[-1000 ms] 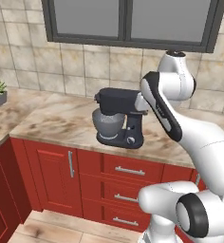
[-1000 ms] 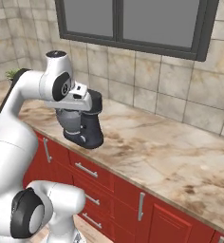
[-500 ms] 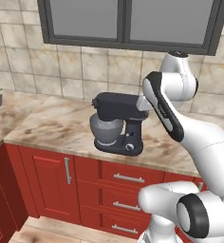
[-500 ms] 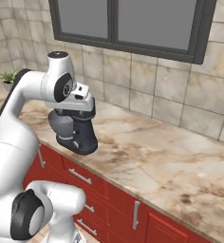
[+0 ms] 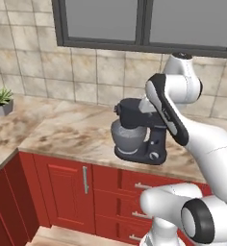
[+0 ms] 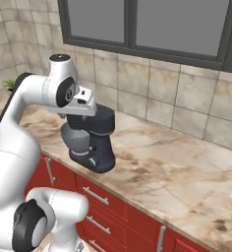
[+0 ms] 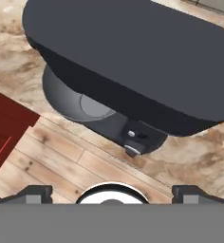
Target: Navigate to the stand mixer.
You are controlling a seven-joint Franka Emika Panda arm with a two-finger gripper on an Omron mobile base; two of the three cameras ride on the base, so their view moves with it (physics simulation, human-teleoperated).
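In the hand view — stand mixer (image 7: 133, 61) knob (image 7: 133, 151) visible.

The mixer (image 5: 137, 134) has a matt charcoal body and a smooth grey bowl (image 5: 127, 139), probably metal. The counter (image 6: 187, 182) looks like polished beige marble. Cabinets (image 5: 62, 192) are glossy red; the wall (image 5: 86, 72) is matt stone tile; the floor (image 7: 61, 156) is pale wood.

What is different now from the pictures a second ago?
The whole picture has slid, so the cameras moved with the driving base. In the left base view the potted plant sits further in from the left edge than before. The stand mixer stands on the same spot of the counter, only further right in the view. The arm keeps the same raised pose. Nothing was grabbed or let go.
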